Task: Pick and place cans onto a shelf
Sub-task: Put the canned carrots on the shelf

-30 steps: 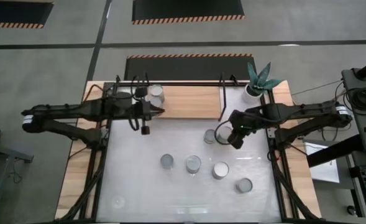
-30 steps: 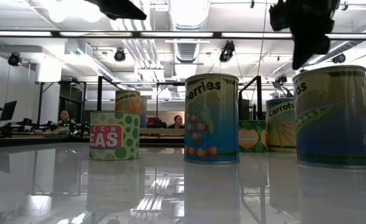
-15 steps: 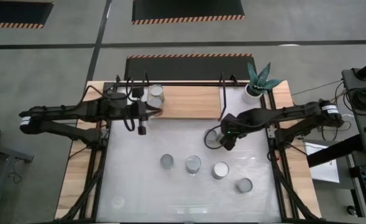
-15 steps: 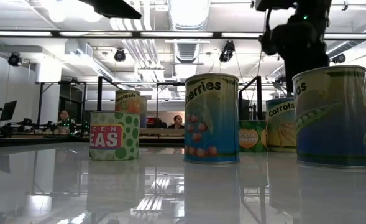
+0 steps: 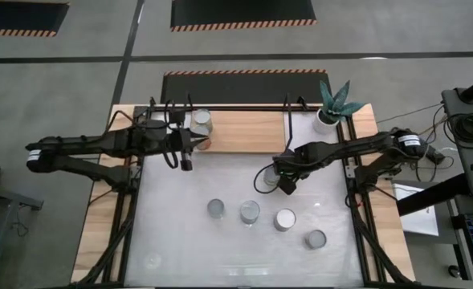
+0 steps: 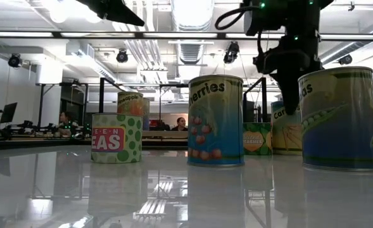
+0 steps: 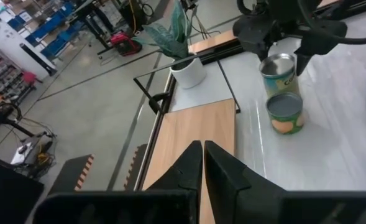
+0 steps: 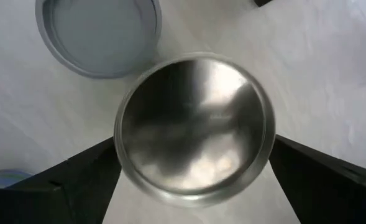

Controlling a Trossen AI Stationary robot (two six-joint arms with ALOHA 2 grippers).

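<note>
The white tabletop (image 5: 180, 233) is seen from above w/ the shelf (image 5: 244, 131) at its far edge, a light wood board framed by black rods; two cans are seen standing on its left part, and a potted plant (image 5: 331, 107) is set beside its right end. Four cans are lined across the table's middle-to-near area, silvery lids up (image 5: 216, 209) (image 5: 250, 212) (image 5: 285, 219) (image 5: 316, 238), and two more cans sit nearer the shelf under the right arm. In the low view, labels can be read in part: "EAS" on a green-dotted can (image 6: 116, 138), "erries" on a blue can (image 6: 215, 120), "Carrots" on a can (image 6: 285, 126) farther back, and pea pods are pictured on the big can (image 6: 339, 118) at right; a small green-orange can (image 6: 257, 138) is seen behind, its text too small to read. The right gripper (image 5: 278, 178) is positioned over one of the cans near the shelf; in its wrist view the fingers (image 8: 77, 174) are spread to either side of that can's lid (image 8: 195, 127), no contact being clear, w/ a 2nd lid (image 8: 99, 34) just beside. The left gripper (image 5: 189, 148) is held at the shelf's left part beside the cans there, its fingers (image 7: 189, 165) nearly pressed together w/ nothing between. Vs. 1 s ago, the right gripper has been moved left and lowered onto that can; the left arm has been drawn back slightly.
</note>
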